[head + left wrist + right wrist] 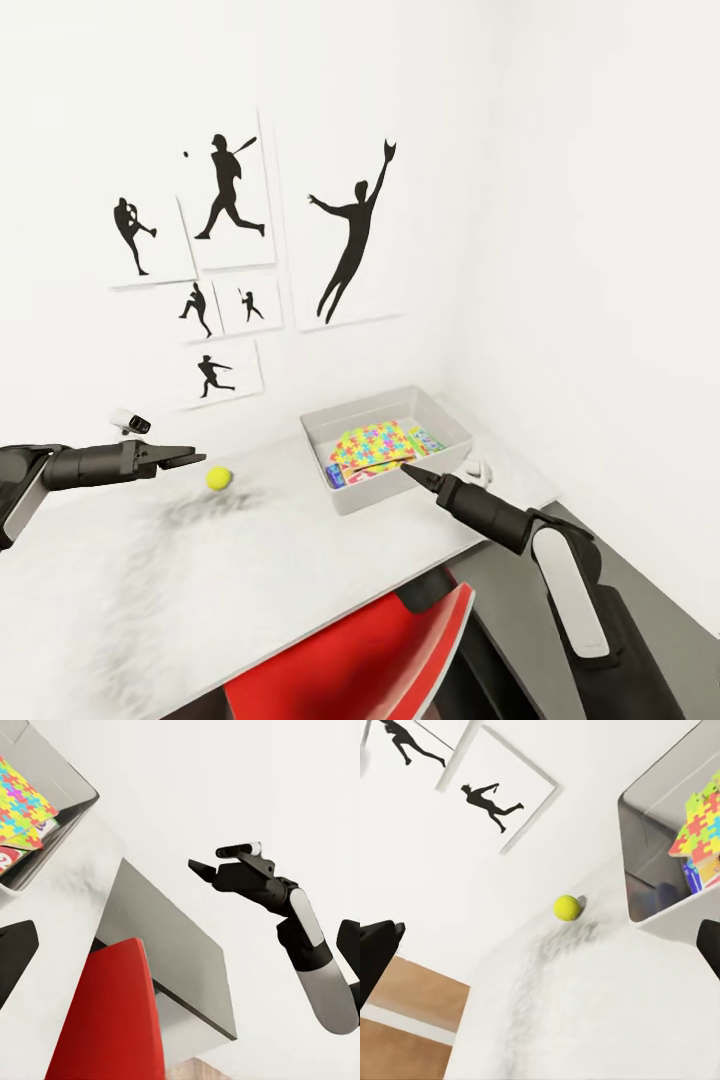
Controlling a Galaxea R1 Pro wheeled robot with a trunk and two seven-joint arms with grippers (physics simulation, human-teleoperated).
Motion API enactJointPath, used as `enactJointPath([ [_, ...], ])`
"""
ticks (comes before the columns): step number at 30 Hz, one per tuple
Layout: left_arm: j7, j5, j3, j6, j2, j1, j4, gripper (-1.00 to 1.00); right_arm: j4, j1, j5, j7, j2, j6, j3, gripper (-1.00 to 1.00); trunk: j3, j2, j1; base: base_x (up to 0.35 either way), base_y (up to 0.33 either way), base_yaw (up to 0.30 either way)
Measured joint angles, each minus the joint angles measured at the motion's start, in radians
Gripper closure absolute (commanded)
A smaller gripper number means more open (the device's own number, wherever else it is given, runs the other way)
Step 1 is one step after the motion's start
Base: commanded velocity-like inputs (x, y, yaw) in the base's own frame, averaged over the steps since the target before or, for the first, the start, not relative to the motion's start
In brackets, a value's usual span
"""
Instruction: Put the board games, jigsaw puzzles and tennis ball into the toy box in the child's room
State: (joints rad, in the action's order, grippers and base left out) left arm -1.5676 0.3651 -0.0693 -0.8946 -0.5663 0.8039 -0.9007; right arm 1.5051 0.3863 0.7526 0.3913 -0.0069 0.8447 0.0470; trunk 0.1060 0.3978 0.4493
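One tennis ball (pixel 219 478) lies on the surface (pixel 250 570), beside the toy box (pixel 385 447) holding jigsaw puzzles (pixel 372 446). Left gripper (pixel 192 456) and right gripper (pixel 410 468): both jaws empty, apart. No writing is legible.

Yellow-green tennis ball (pixel 219 478), grey toy box (pixel 345 492)

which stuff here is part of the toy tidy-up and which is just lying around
Part of the job: tennis ball, loose on the table; toy box; jigsaw puzzles and a game box edge inside it.

Just around: red chair; wall pictures.
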Motion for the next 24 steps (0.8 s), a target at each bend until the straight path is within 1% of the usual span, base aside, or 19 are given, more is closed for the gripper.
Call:
enactJointPath([
  [4, 0.000, 0.000, 0.000, 0.000, 0.000, 0.000, 0.000, -1.00, 0.001, -0.003, -0.003, 0.040, -0.001, -0.002, 0.000, -1.00, -0.006, 0.000, 0.000, 0.000, 0.000, -0.065],
  [10, 0.000, 0.000, 0.000, 0.000, 0.001, -0.001, 0.000, -1.00, 0.001, -0.004, -0.009, 0.064, -0.001, -0.004, 0.001, -1.00, -0.015, 0.000, 0.000, 0.000, 0.000, -0.023],
  [17, 0.000, 0.000, -0.001, 0.000, 0.001, -0.001, 0.000, -1.00, 0.000, -0.010, -0.012, 0.069, 0.000, -0.005, 0.001, -1.00, -0.025, 0.000, 0.000, 0.000, 0.000, -0.004],
  [24, 0.000, 0.000, -0.001, 0.000, 0.001, -0.001, 0.000, -1.00, 0.000, -0.011, -0.013, 0.070, 0.000, -0.005, 0.001, -1.00, -0.029, 0.000, 0.000, 0.000, 0.000, 0.000],
])
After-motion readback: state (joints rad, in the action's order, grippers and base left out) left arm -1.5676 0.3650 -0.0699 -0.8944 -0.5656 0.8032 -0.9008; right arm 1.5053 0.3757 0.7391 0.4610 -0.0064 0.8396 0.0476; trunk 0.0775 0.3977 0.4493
